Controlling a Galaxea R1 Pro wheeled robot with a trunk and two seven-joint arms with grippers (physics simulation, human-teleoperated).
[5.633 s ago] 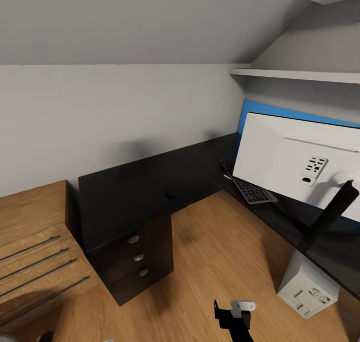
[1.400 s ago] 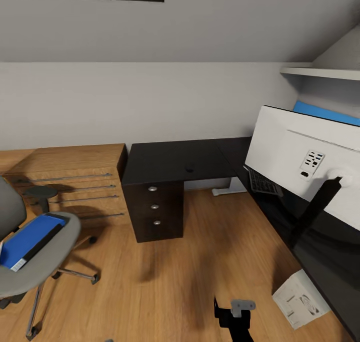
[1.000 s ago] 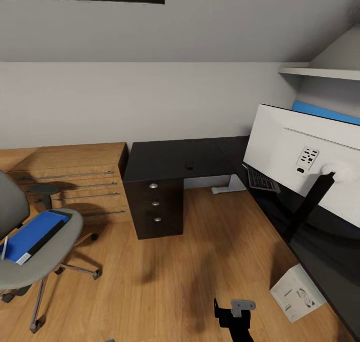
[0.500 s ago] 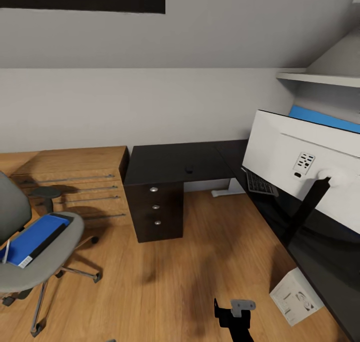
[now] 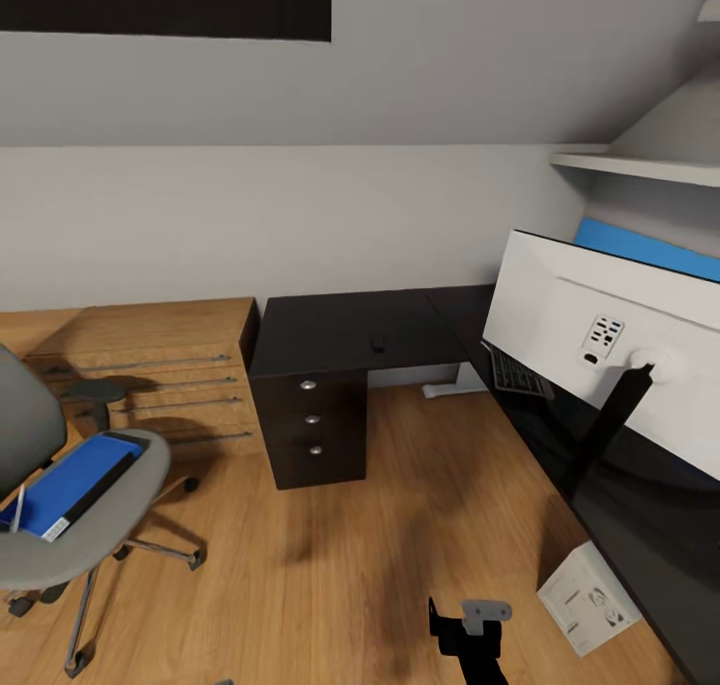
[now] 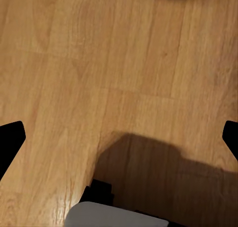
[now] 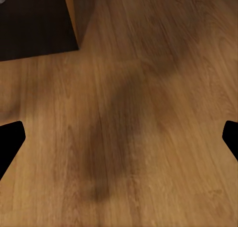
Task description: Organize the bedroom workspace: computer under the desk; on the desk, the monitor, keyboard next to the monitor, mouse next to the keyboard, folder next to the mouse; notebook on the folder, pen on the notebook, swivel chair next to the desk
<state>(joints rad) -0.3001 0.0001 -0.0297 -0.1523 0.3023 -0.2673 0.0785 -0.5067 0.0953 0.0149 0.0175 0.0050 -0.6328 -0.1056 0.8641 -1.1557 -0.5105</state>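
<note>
Wooden floor (image 5: pixel 420 525) spreads between desk (image 5: pixel 350 330) and swivel chair (image 5: pixel 60 495).

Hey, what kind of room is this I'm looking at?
Most likely a home office corner in an attic-style room: an L-shaped black desk carrying a wide monitor, and a grey swivel chair on a wooden floor under a sloped ceiling.

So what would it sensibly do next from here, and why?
Probably roll toward the swivel chair. The blue folder lies on its seat, apart from the desk, where the monitor and keyboard already sit. Both wrist views show bare wooden floor between wide-spread claw fingertips, so the left claw and right claw look empty and far from anything to grasp.
</note>
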